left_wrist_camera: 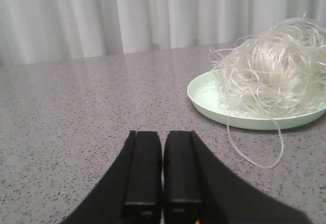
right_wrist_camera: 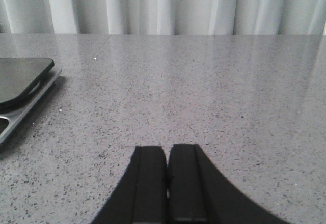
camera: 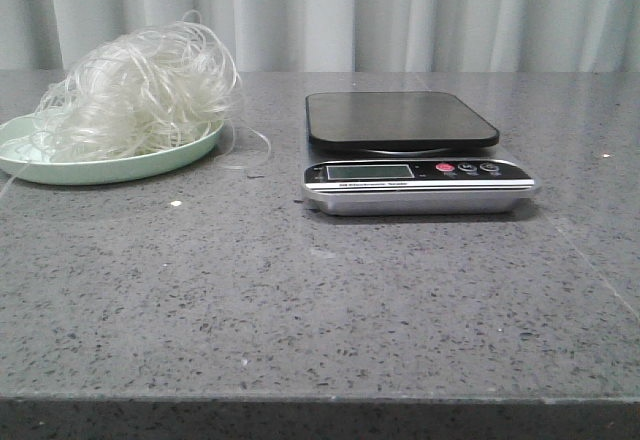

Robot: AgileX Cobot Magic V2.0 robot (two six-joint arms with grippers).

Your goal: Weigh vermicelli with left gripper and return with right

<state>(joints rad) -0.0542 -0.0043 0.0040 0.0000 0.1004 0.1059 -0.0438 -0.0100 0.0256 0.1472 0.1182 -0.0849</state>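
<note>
The vermicelli (camera: 135, 90) is a fluffy clump of thin whitish strands heaped on a pale green plate (camera: 60, 168) at the far left of the table. A few loose strands trail off the plate toward the scale. The kitchen scale (camera: 415, 150) with a bare black platform stands at the middle right. In the left wrist view my left gripper (left_wrist_camera: 163, 135) is shut and empty, low over the table, with the vermicelli (left_wrist_camera: 275, 71) and its plate (left_wrist_camera: 204, 94) ahead to one side. My right gripper (right_wrist_camera: 167, 150) is shut and empty, with the scale (right_wrist_camera: 20, 86) off to its side.
The grey speckled table (camera: 320, 300) ends at its front edge close to the camera. White curtains (camera: 400, 10) hang behind the table. Neither arm shows in the front view.
</note>
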